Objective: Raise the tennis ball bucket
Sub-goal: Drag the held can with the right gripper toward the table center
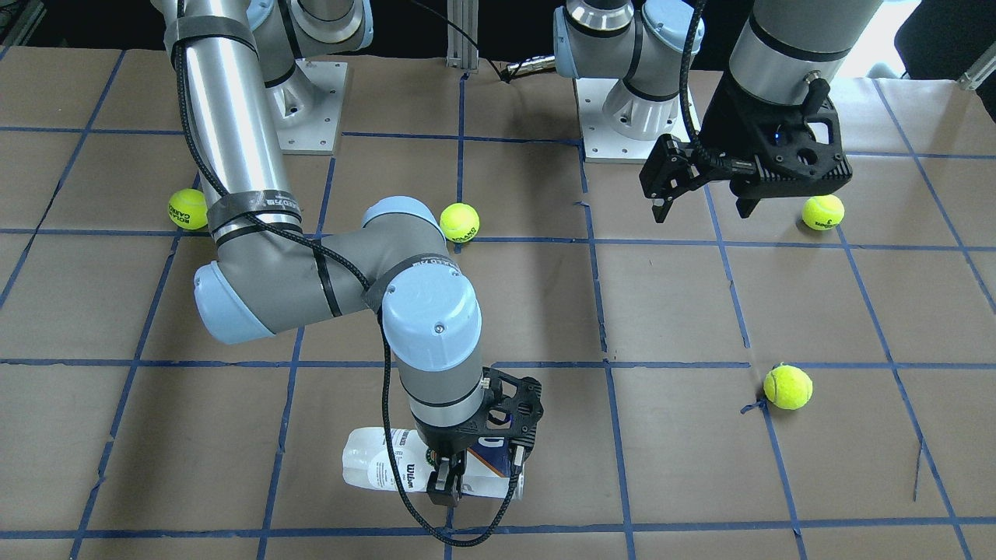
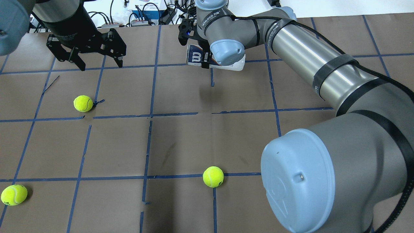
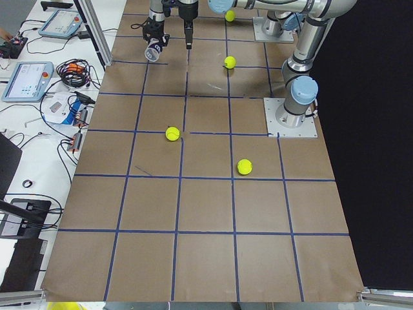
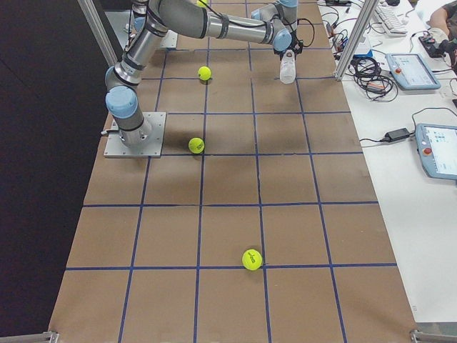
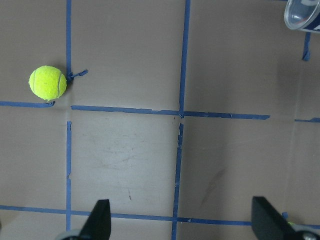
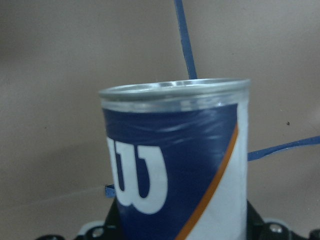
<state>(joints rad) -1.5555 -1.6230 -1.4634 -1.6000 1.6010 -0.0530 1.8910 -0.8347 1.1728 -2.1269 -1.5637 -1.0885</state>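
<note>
The tennis ball bucket (image 1: 373, 467) is a clear tube with a white and navy "W" label. It lies on its side in my right gripper (image 1: 481, 478), which holds it nearer its navy end. A shadow on the table in the overhead view suggests that the tube (image 2: 194, 58) is held a little above the surface. The right wrist view shows its open rim and label (image 6: 170, 165) close up. My left gripper (image 1: 704, 206) is open and empty, and hovers well away from the tube (image 5: 302, 14). It also shows in the overhead view (image 2: 100, 64).
Several yellow-green tennis balls lie loose on the brown gridded table: one (image 1: 787, 386) below my left gripper, one (image 1: 823, 212) by the left arm's base, one (image 1: 459, 222) near the table's middle and one (image 1: 188, 208) beside the right arm. Monitors and cables sit past the table's far edge (image 4: 400, 71).
</note>
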